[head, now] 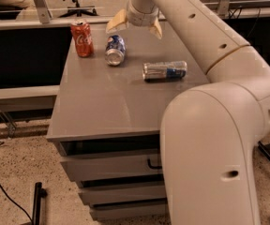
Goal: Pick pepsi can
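The pepsi can (115, 50) is blue with a silver end and lies on its side at the back left of the grey cabinet top (107, 104). My gripper (134, 27) hangs open above the back of the top, just right of and above the pepsi can, its two tan fingers spread wide. One finger (116, 22) is over the can's far end, the other finger (156, 29) is further right. The gripper holds nothing.
A red Coca-Cola can (82, 38) stands upright left of the pepsi can. A slim silver can with a blue patch (165, 71) lies on its side to the right. My large white arm (214, 125) fills the right foreground. Drawers (111, 168) sit below the top.
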Motion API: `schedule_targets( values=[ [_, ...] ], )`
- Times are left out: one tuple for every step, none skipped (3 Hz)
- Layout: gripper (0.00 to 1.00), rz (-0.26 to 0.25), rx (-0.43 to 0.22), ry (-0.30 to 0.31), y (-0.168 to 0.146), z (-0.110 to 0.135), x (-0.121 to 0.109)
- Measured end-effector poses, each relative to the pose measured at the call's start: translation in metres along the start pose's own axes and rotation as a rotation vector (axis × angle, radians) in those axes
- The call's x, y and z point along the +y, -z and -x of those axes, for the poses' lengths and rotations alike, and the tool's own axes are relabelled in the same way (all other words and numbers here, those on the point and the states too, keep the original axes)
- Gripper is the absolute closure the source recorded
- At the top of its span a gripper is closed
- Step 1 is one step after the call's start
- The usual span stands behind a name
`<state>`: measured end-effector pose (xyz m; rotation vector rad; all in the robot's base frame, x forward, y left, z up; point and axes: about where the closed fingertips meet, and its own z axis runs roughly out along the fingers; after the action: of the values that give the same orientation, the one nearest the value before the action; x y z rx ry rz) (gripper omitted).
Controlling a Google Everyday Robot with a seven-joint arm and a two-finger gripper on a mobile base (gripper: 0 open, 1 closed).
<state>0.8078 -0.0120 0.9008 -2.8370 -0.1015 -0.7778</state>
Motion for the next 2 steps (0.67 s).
schedule_targets(
  values=[
    [0.0,0.002,-0.026,0.0,-0.017,0.002,0.001],
    [0.0,0.004,-0.054,0.001,-0.031,0.007,-0.002]
  ],
)
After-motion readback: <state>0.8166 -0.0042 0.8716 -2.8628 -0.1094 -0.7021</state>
